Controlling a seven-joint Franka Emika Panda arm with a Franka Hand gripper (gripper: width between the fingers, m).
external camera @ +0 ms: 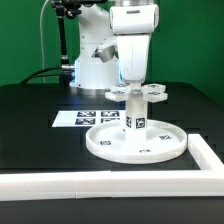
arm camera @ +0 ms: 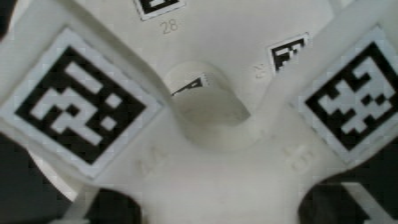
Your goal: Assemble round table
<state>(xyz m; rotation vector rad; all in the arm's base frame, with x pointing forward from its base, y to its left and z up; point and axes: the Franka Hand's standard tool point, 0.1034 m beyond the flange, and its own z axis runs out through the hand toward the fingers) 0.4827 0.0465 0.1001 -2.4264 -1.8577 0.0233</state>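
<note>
The large rimmed round disc [external camera: 135, 146] lies flat on the black table. The short cylindrical post [external camera: 135, 120] stands upright at its middle and carries tags. The small cross-shaped piece [external camera: 138, 94] sits level on top of the post. In the wrist view the cross-shaped piece [arm camera: 196, 110] fills the picture with its tags. My gripper [external camera: 135, 86] hangs straight down over the cross piece. Its fingertips [arm camera: 79, 203] stand on either side of the piece's hub, pressed against it at each side. The gripper [arm camera: 217, 202] is closed on the piece.
The marker board [external camera: 82, 118] lies flat behind the disc, to the exterior view's left. A long white border rail [external camera: 110, 184] runs along the front and turns up the right side [external camera: 205, 150]. The arm's base [external camera: 95, 60] stands at the back.
</note>
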